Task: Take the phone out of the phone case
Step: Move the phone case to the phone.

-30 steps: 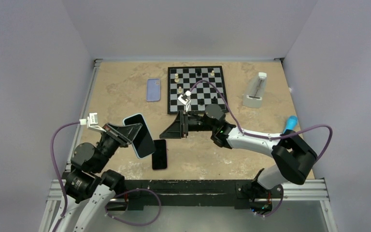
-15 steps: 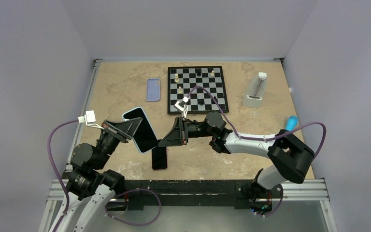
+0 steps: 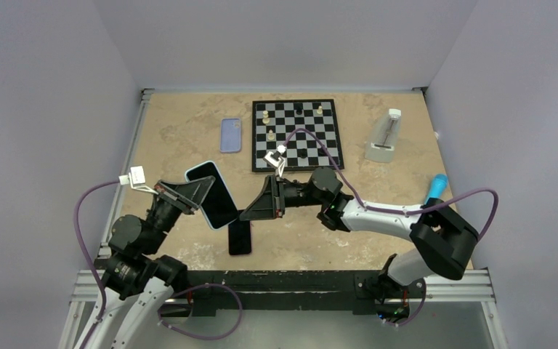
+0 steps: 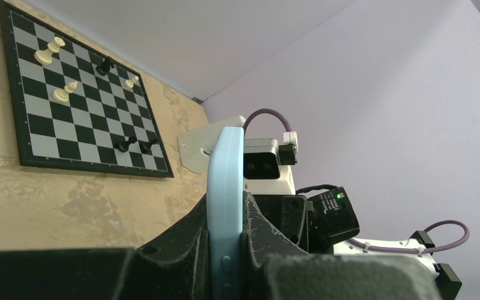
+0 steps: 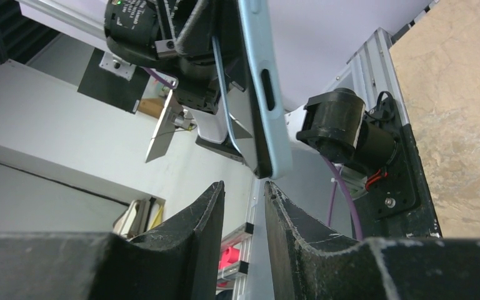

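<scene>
My left gripper (image 3: 200, 196) is shut on a phone with a dark screen (image 3: 216, 195) in a light blue case (image 4: 225, 181) and holds it tilted above the table. In the left wrist view the case stands edge-on between my fingers (image 4: 187, 237). My right gripper (image 3: 248, 212) is open and empty, its tips just at the phone's right edge. In the right wrist view the case's corner (image 5: 276, 164) sits right above the gap between my fingertips (image 5: 215, 194), not pinched.
A black phone (image 3: 240, 237) lies flat on the table under the two grippers. A lavender phone or case (image 3: 230, 135) lies beside a chessboard (image 3: 332, 134) with several pieces. A white metronome-like object (image 3: 383, 138) and a blue object (image 3: 436, 186) are at the right.
My right gripper has moved slightly nearer, up to the phone's edge. My left gripper has raised the phone slightly. Almost nothing has moved in the last half second.
</scene>
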Controlling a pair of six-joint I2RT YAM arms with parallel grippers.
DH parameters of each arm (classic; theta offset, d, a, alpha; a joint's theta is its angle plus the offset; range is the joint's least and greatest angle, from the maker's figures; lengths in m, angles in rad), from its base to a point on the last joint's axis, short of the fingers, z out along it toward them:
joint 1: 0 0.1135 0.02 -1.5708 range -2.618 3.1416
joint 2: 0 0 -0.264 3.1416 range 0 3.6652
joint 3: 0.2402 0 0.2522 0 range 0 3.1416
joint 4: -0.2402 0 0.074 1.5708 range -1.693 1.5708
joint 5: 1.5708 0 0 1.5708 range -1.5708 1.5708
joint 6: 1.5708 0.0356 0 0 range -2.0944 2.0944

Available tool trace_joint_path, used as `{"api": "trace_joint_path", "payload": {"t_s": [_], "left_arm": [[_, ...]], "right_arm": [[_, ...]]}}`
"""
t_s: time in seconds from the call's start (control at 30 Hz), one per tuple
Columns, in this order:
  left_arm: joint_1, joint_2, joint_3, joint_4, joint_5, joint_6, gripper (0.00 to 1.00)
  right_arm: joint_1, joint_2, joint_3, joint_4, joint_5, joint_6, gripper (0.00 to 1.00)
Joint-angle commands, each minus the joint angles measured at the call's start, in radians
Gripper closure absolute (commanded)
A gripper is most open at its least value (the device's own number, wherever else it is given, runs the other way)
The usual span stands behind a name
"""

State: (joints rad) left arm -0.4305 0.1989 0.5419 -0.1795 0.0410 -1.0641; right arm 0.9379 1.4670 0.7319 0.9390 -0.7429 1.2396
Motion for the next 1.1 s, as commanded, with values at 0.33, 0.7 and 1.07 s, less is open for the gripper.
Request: {"api": "trace_joint_path", "payload": {"t_s": [0.33, 0.7, 1.07], "left_arm": [[-0.002, -0.001, -0.018, 0.163, 0.03, -0.066, 1.0], [-0.002, 0.033, -0.106, 0.335, 0.143, -0.24, 1.0], [-0.002, 0.039, -0.112, 0.384, 0.288, -0.307, 1.0]], "right_arm": [[0.01, 0.029, 0.037, 0.083, 0.011, 0.003, 0.66], [0.009, 0.067, 0.074, 0.058, -0.003, -0.01, 0.65], [-0.055, 0.048, 0.115, -0.028, -0.032, -0.047, 0.62]]}}
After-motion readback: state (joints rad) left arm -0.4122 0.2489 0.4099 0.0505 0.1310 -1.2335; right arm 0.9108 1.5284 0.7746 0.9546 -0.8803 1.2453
